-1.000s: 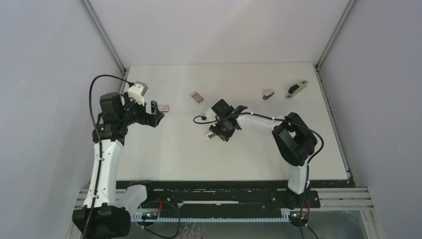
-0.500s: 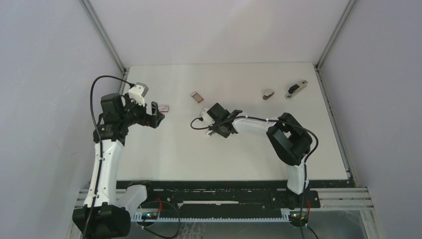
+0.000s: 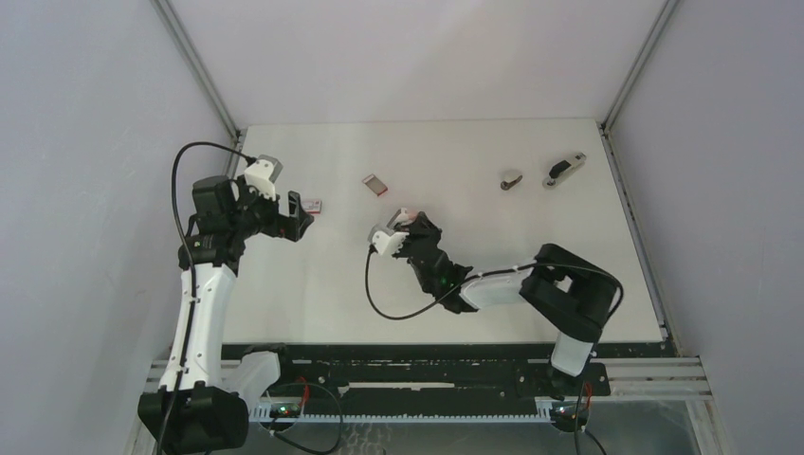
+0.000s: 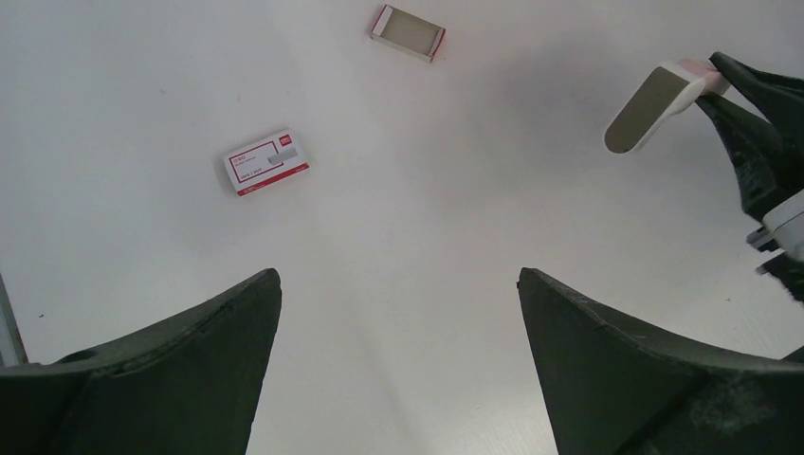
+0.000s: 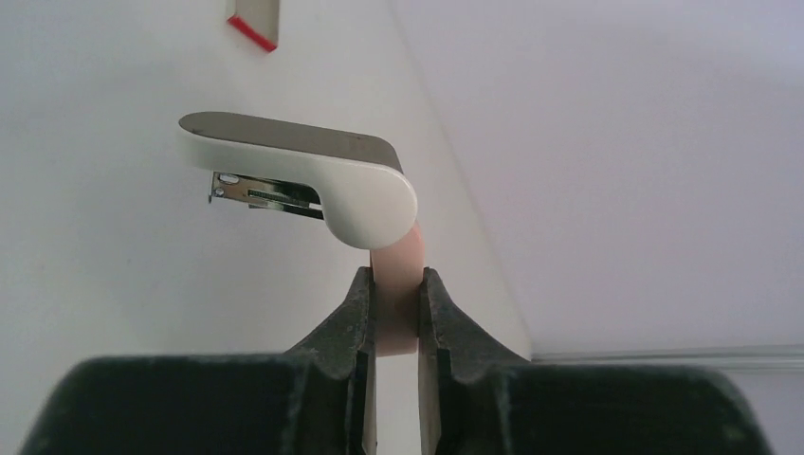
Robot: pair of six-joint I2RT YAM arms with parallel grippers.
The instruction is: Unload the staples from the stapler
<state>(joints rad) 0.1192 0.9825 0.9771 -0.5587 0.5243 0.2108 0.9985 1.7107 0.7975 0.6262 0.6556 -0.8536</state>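
judging the job as barely begun: holding the stapler [image 5: 294, 171] up off the table [image 4: 446, 237] near its middle, with the right gripper [image 5: 393, 284] clamped tight on the pink part at its back end and the cream top pointing away. keeping the left gripper [image 4: 398, 370] spread wide and empty, hovering over the table's left side, well apart from the stapler. finding no loose staples anywhere on the white surface, so counting none as unloaded yet, and reckoning the opening and emptying of the magazine as the work left. making out a metal channel [image 5: 261, 190] under the cream top in the right wrist view, but failing to tell it loaded from empty, or the top hinged open from merely looking so at this angle. noting two red-and-white boxes lying flat beyond the left gripper, the nearer box [image 4: 267, 161] label up, the farther box [image 4: 408, 31] showing a grey face of unclear kind. leaving two small grey-and-dark items [image 3: 512, 179] at the far right of the table unnamed, being too tiny from above. losing most of the stapler behind the right wrist in the overhead view.
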